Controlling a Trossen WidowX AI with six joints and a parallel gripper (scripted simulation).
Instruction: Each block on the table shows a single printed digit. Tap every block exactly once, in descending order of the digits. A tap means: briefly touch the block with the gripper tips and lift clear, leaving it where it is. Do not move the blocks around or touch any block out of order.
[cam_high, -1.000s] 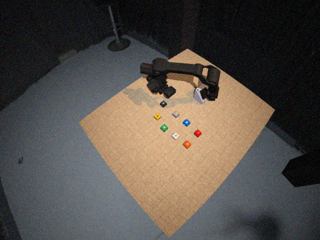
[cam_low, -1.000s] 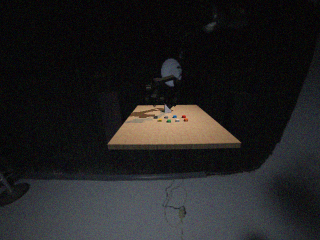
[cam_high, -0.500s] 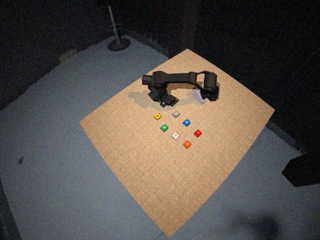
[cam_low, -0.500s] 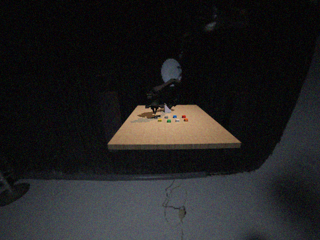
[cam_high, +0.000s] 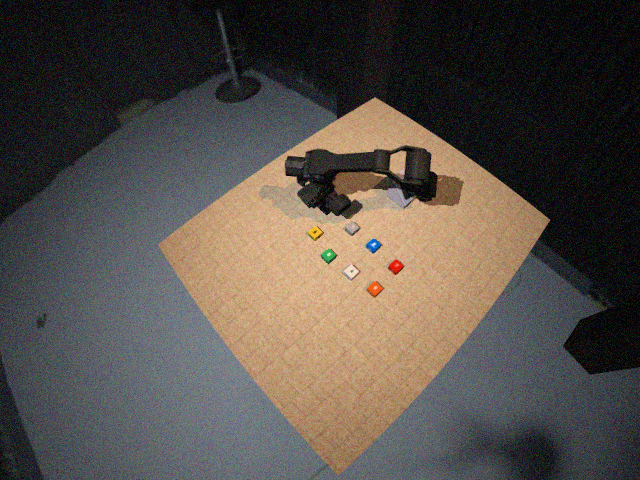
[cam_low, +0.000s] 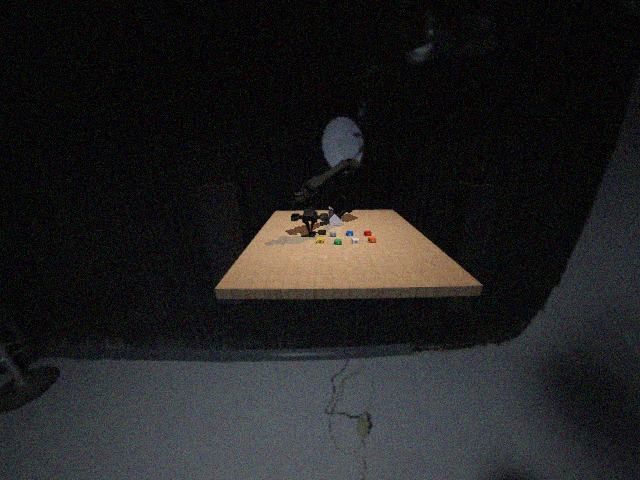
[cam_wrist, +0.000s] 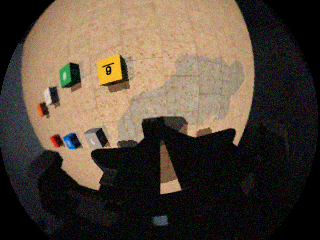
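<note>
Seven small blocks lie in a cluster on the wooden table (cam_high: 361, 361): yellow (cam_high: 315, 233) (cam_wrist: 111, 70), grey (cam_high: 352, 227) (cam_wrist: 95, 136), blue (cam_high: 373, 245) (cam_wrist: 72, 140), green (cam_high: 328, 255) (cam_wrist: 68, 75), white (cam_high: 350, 271) (cam_wrist: 51, 96), red (cam_high: 395, 266) (cam_wrist: 56, 140) and orange (cam_high: 375, 288) (cam_wrist: 42, 110). My gripper (cam_high: 334, 206) (cam_low: 310, 232) (cam_wrist: 159, 128) is shut and empty, low over the table just behind the yellow and grey blocks. In the wrist view a black block (cam_wrist: 155, 124) shows right at the fingertips; the top and exterior views hide it under the gripper.
The arm's shadow (cam_high: 281, 198) (cam_wrist: 194, 90) marks the table beside the gripper. The arm's base (cam_high: 400, 197) stands at the back of the table. A pole stand (cam_high: 236, 87) is on the floor at the far left.
</note>
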